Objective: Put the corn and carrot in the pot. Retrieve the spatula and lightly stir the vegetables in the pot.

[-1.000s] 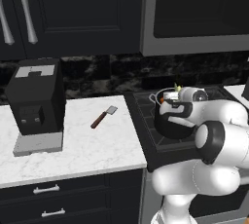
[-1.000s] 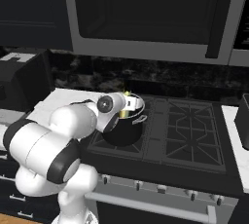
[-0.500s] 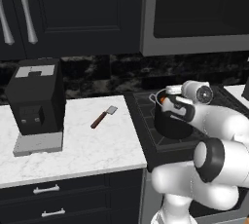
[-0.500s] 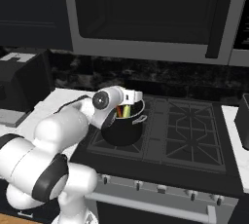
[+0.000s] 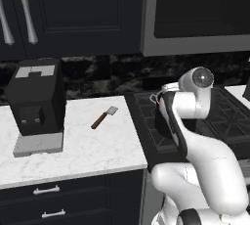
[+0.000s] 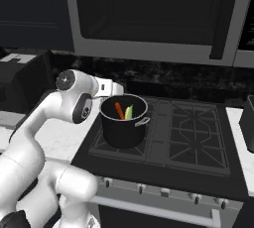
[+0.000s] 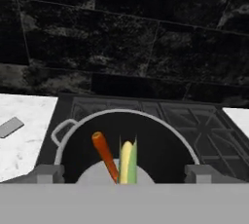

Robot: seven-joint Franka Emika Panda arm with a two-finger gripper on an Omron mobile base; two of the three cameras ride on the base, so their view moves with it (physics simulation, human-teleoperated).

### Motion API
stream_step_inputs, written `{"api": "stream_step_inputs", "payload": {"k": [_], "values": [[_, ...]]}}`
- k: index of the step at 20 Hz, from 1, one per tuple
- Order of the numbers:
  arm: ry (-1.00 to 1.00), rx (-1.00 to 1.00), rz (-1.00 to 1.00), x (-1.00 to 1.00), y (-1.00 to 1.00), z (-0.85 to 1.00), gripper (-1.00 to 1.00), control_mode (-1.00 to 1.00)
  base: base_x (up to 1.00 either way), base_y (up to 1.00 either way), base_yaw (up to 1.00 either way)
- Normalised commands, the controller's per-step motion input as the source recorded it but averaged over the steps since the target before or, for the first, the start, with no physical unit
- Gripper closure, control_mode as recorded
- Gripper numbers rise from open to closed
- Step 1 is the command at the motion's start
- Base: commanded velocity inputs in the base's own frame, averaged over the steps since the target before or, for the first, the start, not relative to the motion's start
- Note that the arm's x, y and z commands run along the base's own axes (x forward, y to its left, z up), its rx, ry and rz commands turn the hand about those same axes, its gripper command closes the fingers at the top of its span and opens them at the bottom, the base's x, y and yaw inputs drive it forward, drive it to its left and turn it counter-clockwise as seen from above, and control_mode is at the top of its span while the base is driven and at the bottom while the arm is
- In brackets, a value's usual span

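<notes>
Two vegetables, orange carrot (image 7: 104,156) and yellow-green corn (image 7: 127,162), lean inside the dark pot (image 6: 124,123); claw (image 7: 121,173) spread wide.

The arm (image 5: 205,160) is made of fat, rounded, glossy white shells with dark grey seams and bands at each joint, a round grey cap (image 6: 65,80) closing one joint, and two small blocky grey fingers (image 7: 47,173) at its end.
</notes>
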Motion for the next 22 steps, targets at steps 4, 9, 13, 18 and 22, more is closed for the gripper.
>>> {"api": "stream_step_inputs", "payload": {"k": [4, 9, 13, 18, 22], "values": [[0.5, 0.11, 0.06, -0.88, 0.93, 0.51, -1.0, -1.0, 0.0, 0.0, 0.0], [0.38, 0.18, 0.06, -0.55, 1.0, -0.57, -1.0, -1.0, 0.0, 0.0, 0.0], [0.19, 0.2, -0.02, -0.08, 1.0, -0.81, -1.0, -1.0, 0.0, 0.0, 0.0], [0.2, 0.2, -0.16, 0.45, 0.94, -0.57, -1.0, -1.0, 0.0, 0.0, 0.0], [0.11, 0.06, -0.19, 0.89, 0.56, -0.12, -1.0, -1.0, 0.0, 0.0, 0.0]]}}
